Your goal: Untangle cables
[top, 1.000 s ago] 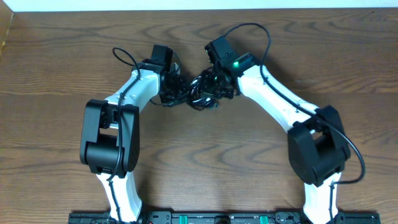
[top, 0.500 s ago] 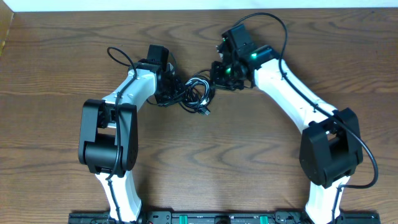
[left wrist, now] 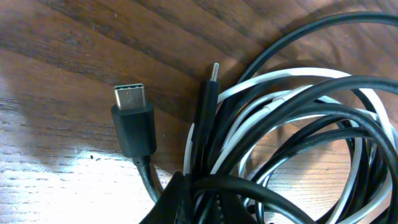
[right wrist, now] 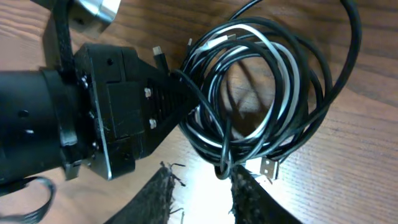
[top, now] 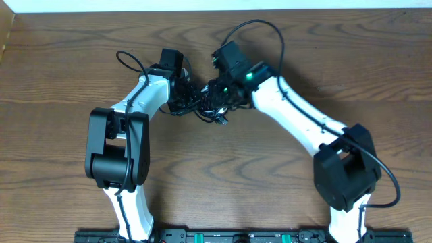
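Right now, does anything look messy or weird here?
Yes. The cables are one tangled bundle: black and white loops wound through each other. The fingers of the right gripper look frayed at their edges too.

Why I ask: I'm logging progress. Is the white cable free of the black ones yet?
No: in the left wrist view the white cable loops through the coil of black cables.

brown wood-grain table (top: 67, 74)
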Robot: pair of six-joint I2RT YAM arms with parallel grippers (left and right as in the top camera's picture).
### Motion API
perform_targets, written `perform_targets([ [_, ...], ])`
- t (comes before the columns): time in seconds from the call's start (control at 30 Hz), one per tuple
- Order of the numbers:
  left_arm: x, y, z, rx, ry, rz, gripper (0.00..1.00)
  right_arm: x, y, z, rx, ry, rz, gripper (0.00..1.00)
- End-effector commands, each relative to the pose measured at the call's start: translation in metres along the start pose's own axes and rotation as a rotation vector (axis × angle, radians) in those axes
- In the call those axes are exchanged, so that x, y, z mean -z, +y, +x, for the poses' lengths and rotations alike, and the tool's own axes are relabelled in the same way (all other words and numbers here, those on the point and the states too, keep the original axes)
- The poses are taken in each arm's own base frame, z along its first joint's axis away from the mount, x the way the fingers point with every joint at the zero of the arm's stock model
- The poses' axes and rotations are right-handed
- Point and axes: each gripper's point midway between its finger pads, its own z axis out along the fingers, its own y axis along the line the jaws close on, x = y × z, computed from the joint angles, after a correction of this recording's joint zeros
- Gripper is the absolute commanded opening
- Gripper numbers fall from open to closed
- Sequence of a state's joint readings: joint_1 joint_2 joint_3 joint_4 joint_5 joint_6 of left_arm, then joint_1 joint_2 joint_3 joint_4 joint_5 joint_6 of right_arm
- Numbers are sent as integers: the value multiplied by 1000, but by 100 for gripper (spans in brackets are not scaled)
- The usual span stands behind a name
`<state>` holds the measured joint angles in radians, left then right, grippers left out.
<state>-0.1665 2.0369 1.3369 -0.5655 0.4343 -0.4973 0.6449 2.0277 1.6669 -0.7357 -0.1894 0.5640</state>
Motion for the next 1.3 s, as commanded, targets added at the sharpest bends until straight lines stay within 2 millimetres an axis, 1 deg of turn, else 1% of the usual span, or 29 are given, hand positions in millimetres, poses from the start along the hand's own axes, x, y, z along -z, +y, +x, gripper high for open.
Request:
perform_targets([
  [0.0, -6, 12, 1, 14, 6, -37, 8, -22, -22, 1, 37, -40, 165, 32],
  [0.13, -6, 12, 1, 14, 6, -37, 8, -41, -20, 14, 57, -6, 183, 36],
  [0.27, -6, 12, 1, 14, 6, -37, 8, -54, -24, 22, 61, 20, 197, 36],
  [0.33, -6, 12, 1, 14, 6, -37, 8, -57, -25, 22, 60, 21, 198, 33],
  [0.37, -6, 12, 1, 14, 6, -37, 8, -58, -27, 21, 59, 19, 202, 28],
  [0.43, -6, 12, 1, 14, 6, -37, 8, -57, -30, 19, 59, 11, 218, 8],
  [0.47, -6, 12, 1, 14, 6, -36, 8, -57, -31, 19, 59, 10, 223, 3],
  [0.5, -6, 12, 1, 14, 6, -37, 8, -57, -31, 19, 59, 9, 223, 2],
  [0.63, -6, 11, 1, 14, 7, -34, 8, -56, -33, 17, 53, 8, 225, 2],
  [0.77, -6, 11, 1, 14, 7, -34, 8, -56, -35, 19, 52, 15, 230, 11],
  [0.83, -6, 11, 1, 14, 8, -34, 8, -57, -32, 20, 59, 11, 230, 15],
  [0.93, -6, 11, 1, 14, 8, -34, 8, -61, -29, 19, 73, -12, 233, 16],
  [1.07, -6, 11, 1, 14, 8, -34, 8, -68, -31, 21, 81, -29, 237, 18],
  [1.1, -6, 11, 1, 14, 8, -34, 8, -71, -32, 22, 80, -26, 239, 17],
  [1.17, -6, 11, 1, 14, 8, -34, 8, -75, -35, 25, 81, -15, 247, 14],
  [1.23, -6, 11, 1, 14, 8, -34, 8, -77, -37, 27, 82, -8, 251, 1],
  [1.27, -6, 11, 1, 14, 7, -34, 8, -77, -37, 27, 90, -6, 251, 1],
])
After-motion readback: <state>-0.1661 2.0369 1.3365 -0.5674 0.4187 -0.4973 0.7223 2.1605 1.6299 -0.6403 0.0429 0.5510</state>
